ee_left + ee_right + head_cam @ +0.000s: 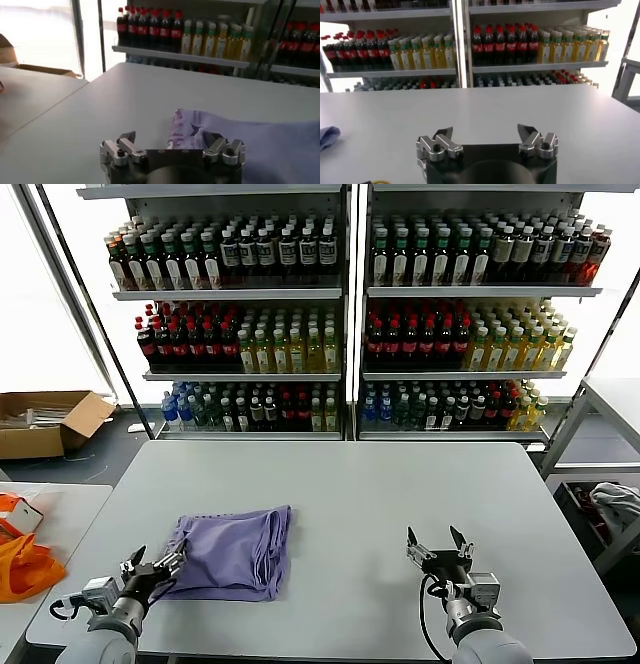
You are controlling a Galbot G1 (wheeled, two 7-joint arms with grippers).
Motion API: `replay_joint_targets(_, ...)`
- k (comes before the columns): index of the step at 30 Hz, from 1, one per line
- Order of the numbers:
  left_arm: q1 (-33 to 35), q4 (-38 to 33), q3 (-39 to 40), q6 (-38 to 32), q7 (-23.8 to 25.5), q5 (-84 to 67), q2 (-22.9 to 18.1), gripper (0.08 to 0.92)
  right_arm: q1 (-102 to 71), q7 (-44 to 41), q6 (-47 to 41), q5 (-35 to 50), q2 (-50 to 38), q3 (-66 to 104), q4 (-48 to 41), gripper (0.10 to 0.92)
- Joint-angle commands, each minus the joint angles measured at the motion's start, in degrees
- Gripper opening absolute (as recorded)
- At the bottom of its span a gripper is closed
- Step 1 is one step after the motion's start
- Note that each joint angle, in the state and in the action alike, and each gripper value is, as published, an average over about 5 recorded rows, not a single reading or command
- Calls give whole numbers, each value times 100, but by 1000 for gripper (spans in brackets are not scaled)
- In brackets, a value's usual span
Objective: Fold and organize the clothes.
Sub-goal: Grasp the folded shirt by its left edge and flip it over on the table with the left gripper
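The lavender T-shirt (235,552) lies folded into a rough rectangle on the left half of the grey table (350,484). In the left wrist view its left edge (260,145) shows a dark purple-and-white print. My left gripper (153,564) is open at the shirt's near-left corner, low over the table; one finger sits over the fabric edge, the other over bare table. It holds nothing. My right gripper (440,546) is open and empty over bare table at the near right, well away from the shirt. A bit of the shirt shows far off in the right wrist view (327,136).
An orange bag (22,562) lies on a side table at the left. A cardboard box (45,419) sits on the floor behind it. Shelves of bottles (350,314) stand beyond the table. A rack with pale cloth (615,504) stands at the right.
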Motion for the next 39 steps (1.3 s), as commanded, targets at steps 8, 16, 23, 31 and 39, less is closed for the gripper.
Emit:
replay_joint_targets(8,17,59,58,293,95,-844,-18,793,1,-6,15,-7,-6,-11,-22,823)
replay_joint_targets(16,23,119,164,322,159,-845,-51,614,-18,-3,35,-1,-24,1,-22,823)
replay_joint_targets(23,30,124,194,334,152,-857,-63,415,-34,-2,37,3,-34,4,7,823)
replay_joint_targets(31,28,145,133,239,40,-824,-78,182,-7,5,14,19,-22,-3,39,823)
replay_joint_targets(39,-8,-180,-663,106,-106,-708,300,109,58,3,0,40,-37,-7,15,823)
